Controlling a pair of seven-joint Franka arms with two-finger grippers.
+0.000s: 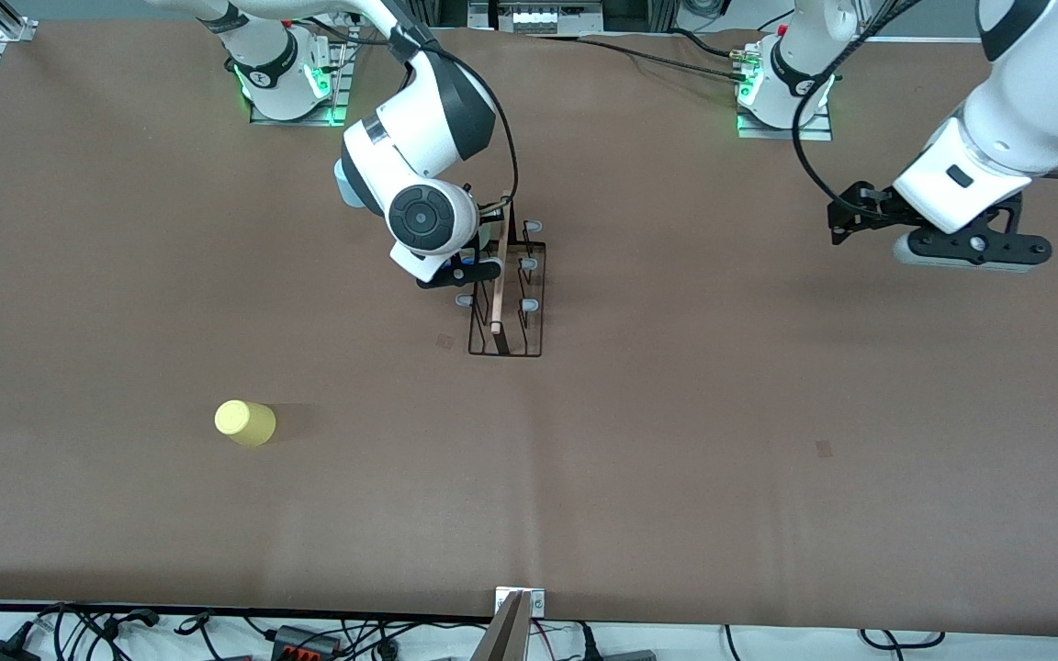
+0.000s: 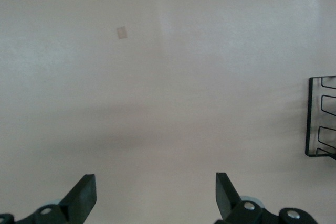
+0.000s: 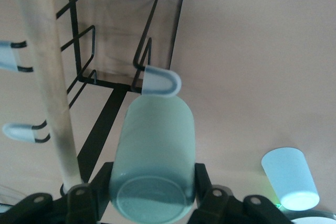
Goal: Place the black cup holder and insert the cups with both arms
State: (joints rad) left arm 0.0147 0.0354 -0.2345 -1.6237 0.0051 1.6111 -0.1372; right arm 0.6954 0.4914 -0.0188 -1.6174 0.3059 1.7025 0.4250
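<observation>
Right end effector point(image 3: 152, 195) clamped on the green cup point(image 3: 152, 161), mouth toward a peg point(image 3: 161, 82) of the black rack point(image 1: 506, 308) at mid-bench point(image 1: 676, 413) for sliding on; left end effector point(image 2: 155, 198) spread, waiting over bare bench.

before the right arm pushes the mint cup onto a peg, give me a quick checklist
1. Grip: right pincer shut on the mint green cup: ok.
2. Aim: cup's open end right at a grey-blue peg tip: ok.
3. Black cup holder standing flat on the table: ok.
4. Left pincer open, over bare table, apart from the rack: ok.
5. Light blue cup on the table beside the rack, out of the path: ok.
6. Yellow cup far off, toward the right arm's end: ok.
</observation>
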